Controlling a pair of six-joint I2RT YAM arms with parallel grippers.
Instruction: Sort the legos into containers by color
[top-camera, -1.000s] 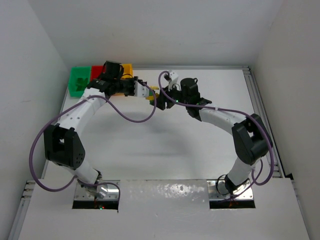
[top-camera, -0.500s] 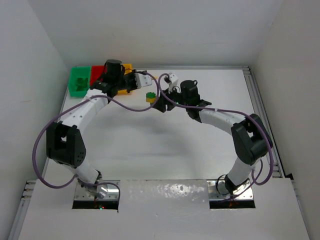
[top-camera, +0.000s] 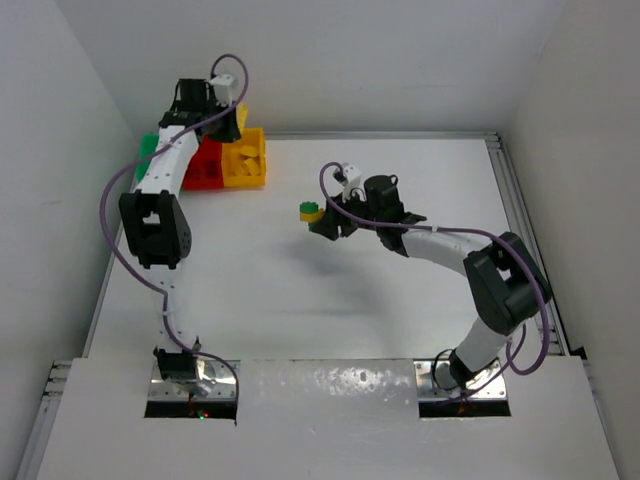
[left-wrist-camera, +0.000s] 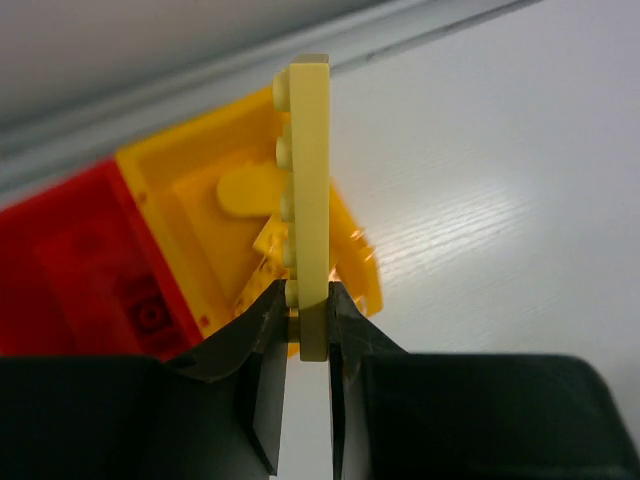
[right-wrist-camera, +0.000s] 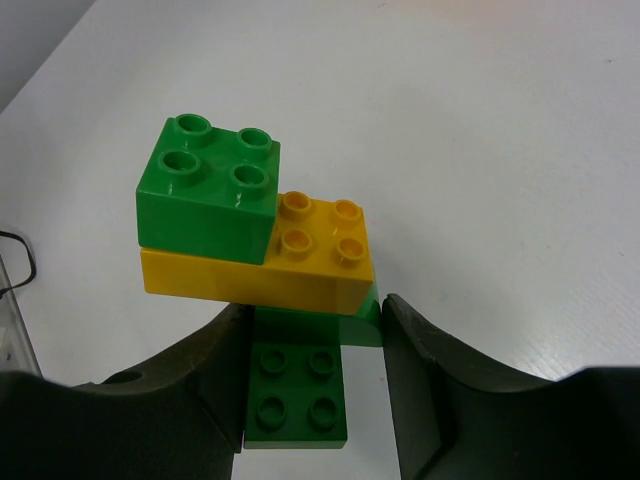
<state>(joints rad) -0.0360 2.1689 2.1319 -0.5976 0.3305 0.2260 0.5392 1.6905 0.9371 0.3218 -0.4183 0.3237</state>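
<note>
Left pincer (left-wrist-camera: 305, 312) is clamped on the low end of the pale yellow flat plastic lego plate (left-wrist-camera: 310, 170), held edge-up over the yellow plastic bin (left-wrist-camera: 180, 215). On release it could tip into the red plastic bin (left-wrist-camera: 70, 280). Right pincer (right-wrist-camera: 315, 335) grips the green-yellow plastic lego stack (right-wrist-camera: 255, 250) above the white table (right-wrist-camera: 480, 120). Mixed colours, so binning it unsplit missorts.

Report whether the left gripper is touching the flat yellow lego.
Touching. In the left wrist view, both fingers of the left gripper clamp the faces of the flat yellow lego, no gap visible.
</note>
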